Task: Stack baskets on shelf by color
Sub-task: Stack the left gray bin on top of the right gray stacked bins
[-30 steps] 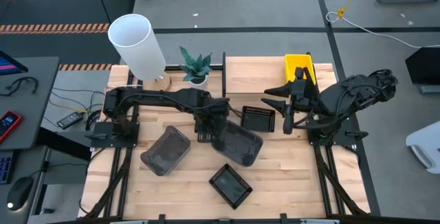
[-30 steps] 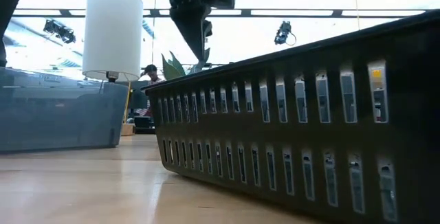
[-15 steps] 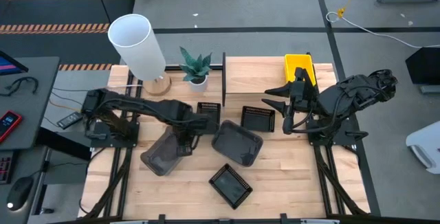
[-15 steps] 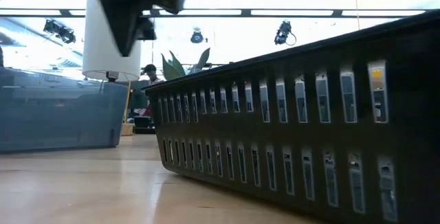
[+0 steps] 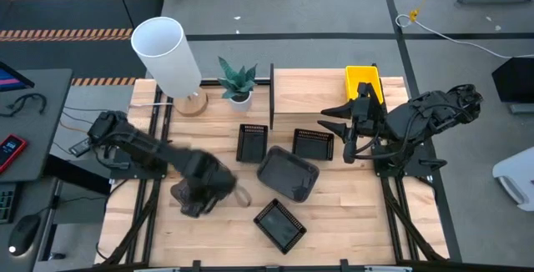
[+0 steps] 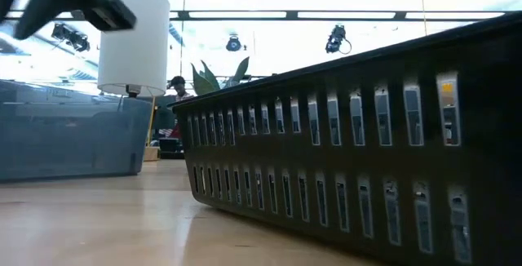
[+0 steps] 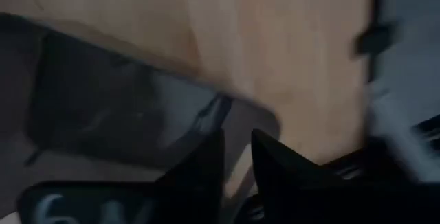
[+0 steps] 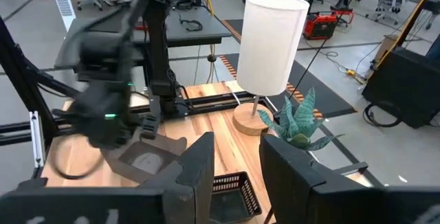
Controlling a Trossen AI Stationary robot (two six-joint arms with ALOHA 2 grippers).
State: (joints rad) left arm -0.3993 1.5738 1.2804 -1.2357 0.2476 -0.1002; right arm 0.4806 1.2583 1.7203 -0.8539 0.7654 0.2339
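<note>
One yellow basket (image 5: pixel 364 83) sits on the light-wood shelf (image 5: pixel 321 91) at the back right. On the table lie two smoky grey baskets (image 5: pixel 185 195) (image 5: pixel 288 174) and three black mesh baskets (image 5: pixel 252 141) (image 5: pixel 314 144) (image 5: pixel 279 224). My left gripper (image 5: pixel 215 190) is blurred in motion above the left grey basket (image 7: pixel 117 107). Its fingers (image 7: pixel 206 162) stand a little apart with nothing between them. My right gripper (image 5: pixel 349 137) hangs open in front of the shelf, beside a black mesh basket. The low view is filled by a black mesh basket (image 6: pixel 342 160).
A white lamp (image 5: pixel 167 55) and a small potted plant (image 5: pixel 238 80) stand at the back left, next to the shelf's black upright (image 5: pixel 272 93). The shelf's bare board lies left of the yellow basket. A person shows far off in the room (image 6: pixel 175 86).
My left arm has moved away from the black mesh basket near the shelf's upright and swung left and forward, over the left grey basket. The right arm has not moved.
</note>
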